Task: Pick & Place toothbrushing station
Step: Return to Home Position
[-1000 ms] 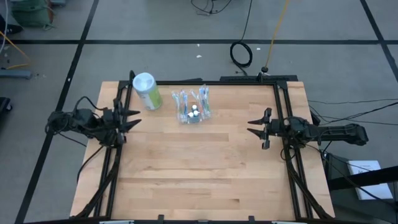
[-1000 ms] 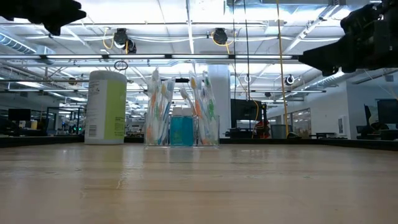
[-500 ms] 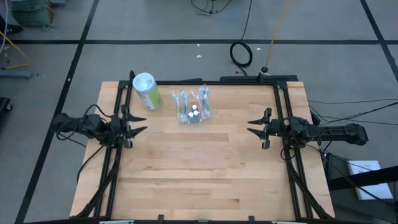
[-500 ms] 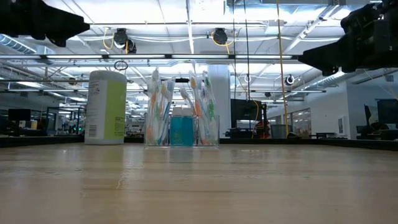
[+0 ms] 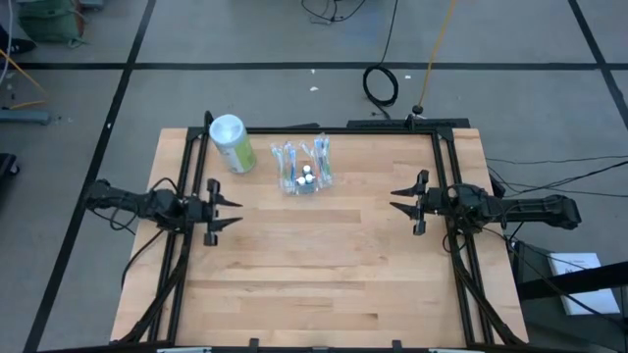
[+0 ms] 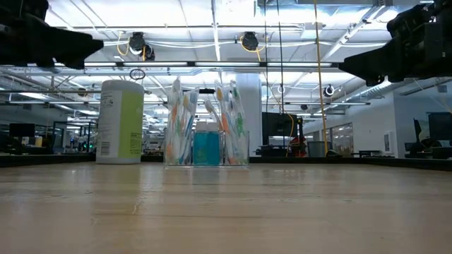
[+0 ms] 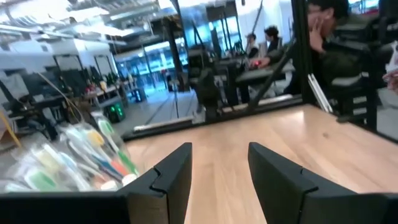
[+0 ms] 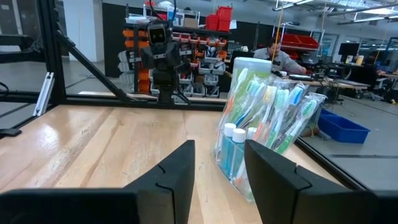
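The toothbrushing station [image 5: 305, 169] is a small clear holder with thin blue, green, white and orange toothbrushes and small blue white-capped tubes. It stands upright by its base on the wooden table near the far edge. It also shows in the low view [image 6: 206, 127], the right wrist view [image 8: 264, 127] and the left wrist view [image 7: 68, 158]. My left gripper [image 5: 232, 207] is open and empty over the table's left side, nearer than the station. My right gripper [image 5: 395, 205] is open and empty over the table's right side.
A green canister with a white lid [image 5: 231, 143] stands left of the station near the far edge. Black rails [image 5: 446, 157] run along the table's left, right and far sides. People sit in the room beyond the table [image 7: 323, 25].
My left gripper has moved toward the table's right and near edges, and has turned to point across the table. The right gripper and the station have kept still.
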`<state>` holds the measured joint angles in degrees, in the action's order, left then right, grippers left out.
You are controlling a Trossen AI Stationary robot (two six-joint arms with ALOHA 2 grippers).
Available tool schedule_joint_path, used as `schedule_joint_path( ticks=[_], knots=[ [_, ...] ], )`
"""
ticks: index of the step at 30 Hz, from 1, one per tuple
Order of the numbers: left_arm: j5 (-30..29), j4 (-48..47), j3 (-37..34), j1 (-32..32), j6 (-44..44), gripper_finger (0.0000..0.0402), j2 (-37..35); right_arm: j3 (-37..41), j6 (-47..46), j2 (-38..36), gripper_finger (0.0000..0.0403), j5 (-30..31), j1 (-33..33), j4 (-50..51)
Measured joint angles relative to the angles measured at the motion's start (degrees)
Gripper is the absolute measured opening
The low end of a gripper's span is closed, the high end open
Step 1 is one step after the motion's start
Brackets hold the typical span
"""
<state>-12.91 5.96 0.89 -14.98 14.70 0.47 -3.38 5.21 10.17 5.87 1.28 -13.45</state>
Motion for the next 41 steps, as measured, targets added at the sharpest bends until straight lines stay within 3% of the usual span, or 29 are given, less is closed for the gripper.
schedule_joint_path(
  ticks=[4,9,41],
  knots=[
    [0.03,-3.30,0.06,0.00,-1.31,0.0161,0.26,0.00,0.01,0.00,0.0130,0.00,0.00,0.00],
    [-0.15,-1.88,0.07,0.00,1.78,0.0161,1.41,0.00,0.00,0.00,0.0130,0.02,0.02,0.00],
    [-0.19,-1.49,0.07,0.00,-1.51,0.0161,1.40,0.02,0.00,0.00,0.0130,0.00,0.01,0.02]
  ],
)
